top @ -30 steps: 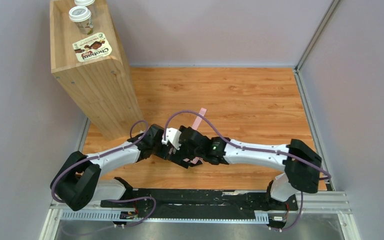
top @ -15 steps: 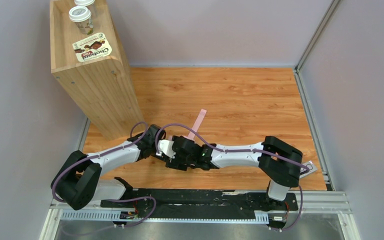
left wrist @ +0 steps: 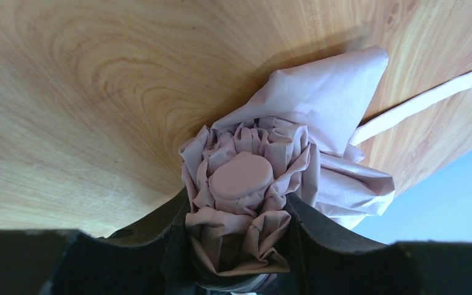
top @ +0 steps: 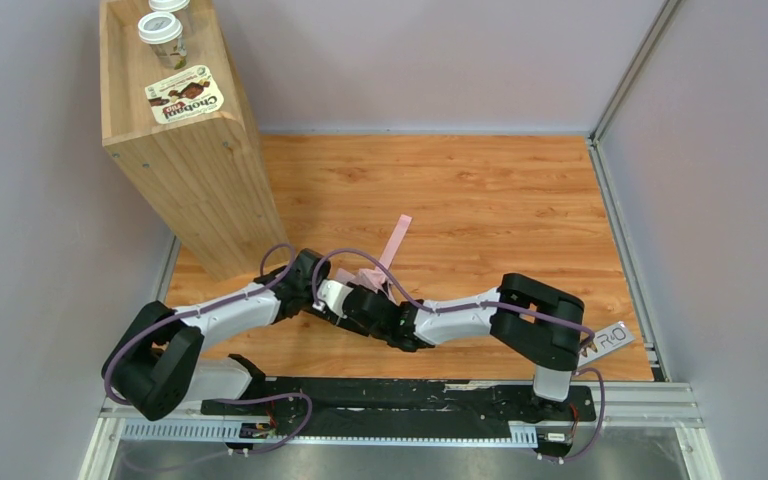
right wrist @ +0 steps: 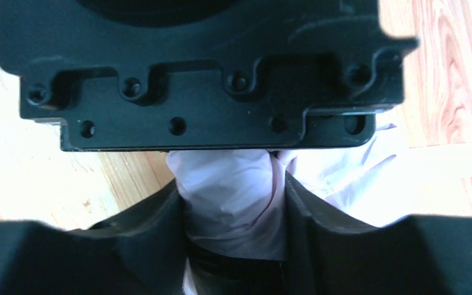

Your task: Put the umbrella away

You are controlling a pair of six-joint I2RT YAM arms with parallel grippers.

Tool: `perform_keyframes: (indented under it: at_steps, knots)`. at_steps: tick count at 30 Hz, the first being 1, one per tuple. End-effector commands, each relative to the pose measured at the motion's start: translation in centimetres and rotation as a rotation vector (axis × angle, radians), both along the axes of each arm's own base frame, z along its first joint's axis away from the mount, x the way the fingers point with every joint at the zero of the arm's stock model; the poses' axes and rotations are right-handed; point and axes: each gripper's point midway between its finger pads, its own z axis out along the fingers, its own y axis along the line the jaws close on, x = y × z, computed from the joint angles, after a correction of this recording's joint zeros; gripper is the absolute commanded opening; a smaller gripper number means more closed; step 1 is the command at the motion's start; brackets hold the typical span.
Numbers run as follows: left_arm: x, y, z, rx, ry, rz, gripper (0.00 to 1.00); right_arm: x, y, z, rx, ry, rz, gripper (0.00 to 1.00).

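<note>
The umbrella is a crumpled pale pink bundle low over the wooden table, between both wrists. Its thin pink strap trails toward the back. My left gripper is shut on the bundle. In the left wrist view the round pink cap end of the umbrella faces the camera, with fabric squeezed between the dark fingers of the left gripper. My right gripper comes in from the right. In the right wrist view, the right gripper presses pink fabric of the umbrella on both sides, just behind the left gripper's black body.
A tall wooden shelf box stands at the back left, with lidded cups and a yogurt lid on top. Grey walls close in the table at the left, back and right. A black rail runs along the near edge.
The right arm has folded and slid left, and its jaws have narrowed from wide open onto the pink fabric. The left gripper has kept its hold without moving.
</note>
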Motion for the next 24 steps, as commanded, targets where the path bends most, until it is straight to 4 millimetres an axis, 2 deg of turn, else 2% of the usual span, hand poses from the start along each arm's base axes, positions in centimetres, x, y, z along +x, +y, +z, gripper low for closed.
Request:
perform_keyframes:
  at_steps: [1, 5, 7, 8, 11, 12, 13, 14, 15, 16, 21, 24]
  knots:
    - [-4.5, 2.9, -3.6, 0.129, 0.139, -0.055, 0.0, 1.8, -6.2, -5.7, -0.163, 0.048, -0.197, 0.38]
    - [-3.6, 3.2, -3.2, 0.127, 0.063, -0.053, 0.0, -0.3, -6.3, -7.8, -0.153, 0.204, -0.166, 0.19]
    - [-3.1, 3.3, -2.9, 0.122, 0.021, -0.058, 0.0, -1.1, -6.2, -8.5, -0.134, 0.276, -0.159, 0.03]
    - [-2.6, 3.0, -2.6, 0.111, -0.014, -0.062, 0.0, -1.4, -6.2, -8.7, -0.125, 0.311, -0.158, 0.0]
    - [-1.3, 2.9, -2.1, 0.105, -0.092, -0.093, 0.01, -2.7, -5.8, -9.0, -0.072, 0.434, -0.148, 0.0]
    - [-1.1, 2.9, -2.0, 0.1, -0.11, -0.102, 0.16, -3.3, -5.5, -9.0, -0.038, 0.497, -0.138, 0.0]
    - [-0.6, 2.6, -1.6, 0.086, -0.141, -0.121, 0.26, -3.6, -5.4, -8.8, -0.005, 0.537, -0.142, 0.0]
    - [-0.4, 2.7, -1.4, 0.081, -0.163, -0.128, 0.48, -3.7, -5.2, -8.5, 0.035, 0.575, -0.139, 0.0]
    - [0.1, 2.7, -1.1, 0.084, -0.2, -0.147, 0.55, -3.7, -5.2, -8.2, 0.067, 0.621, -0.144, 0.0]
    - [0.4, 2.6, -0.7, 0.083, -0.231, -0.157, 0.76, -3.7, -5.1, -8.0, 0.092, 0.659, -0.147, 0.0]
    - [1.1, 2.7, 0.7, 0.071, -0.374, -0.193, 0.79, -3.9, -4.8, -7.1, 0.177, 0.878, -0.156, 0.0]
    - [0.5, 2.9, -0.1, 0.064, -0.345, -0.186, 0.79, -3.3, -4.6, -5.9, 0.256, 0.991, -0.178, 0.0]
